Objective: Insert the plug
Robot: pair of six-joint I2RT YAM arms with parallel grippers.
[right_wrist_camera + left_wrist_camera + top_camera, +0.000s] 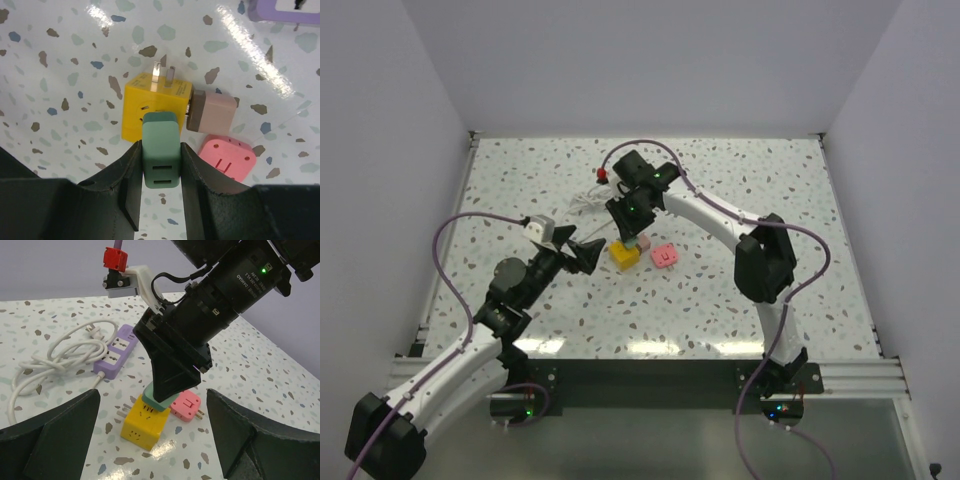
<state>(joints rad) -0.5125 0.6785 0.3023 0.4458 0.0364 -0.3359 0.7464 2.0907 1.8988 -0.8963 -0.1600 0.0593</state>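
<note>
My right gripper (160,165) is shut on a green plug adapter (160,150) and holds it on top of the yellow cube socket (150,107). In the left wrist view the green plug (162,401) sits on the yellow cube's (145,427) top face under the right gripper (175,382). A beige plug (212,112) is stuck in the cube's right side. A pink adapter (227,157) lies beside it on the table. My left gripper (588,255) is open and empty, just left of the cube (624,255), with its fingers (55,430) wide apart.
A purple power strip (116,351) with a coiled white cable (55,357) lies behind the cube. The pink adapter (666,256) sits right of the cube. White walls enclose the speckled table (760,190).
</note>
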